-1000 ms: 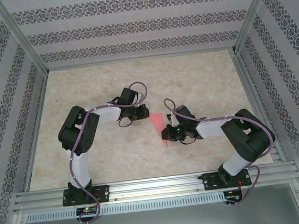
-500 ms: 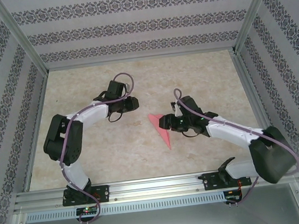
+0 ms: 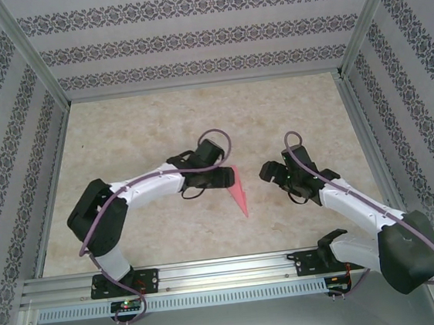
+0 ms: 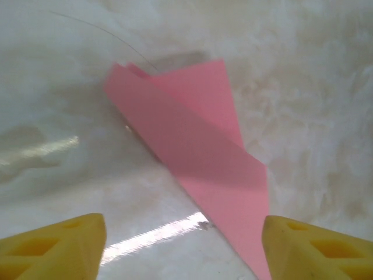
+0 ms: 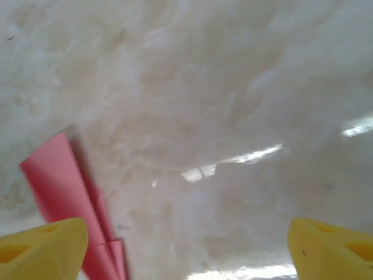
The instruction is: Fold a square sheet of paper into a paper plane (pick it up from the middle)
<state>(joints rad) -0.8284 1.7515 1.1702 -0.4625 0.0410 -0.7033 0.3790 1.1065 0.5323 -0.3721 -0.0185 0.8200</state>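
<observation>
Paper plane (image 4: 198, 151): left wrist view reveals overlapping folded layers.

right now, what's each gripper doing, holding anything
left gripper: open, holding nothing; the paper lies loose in front of it.
right gripper: open, holding nothing.

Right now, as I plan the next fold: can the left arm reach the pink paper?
Probably yes: the left gripper hangs open right at the folded paper, with nothing between them.
</observation>
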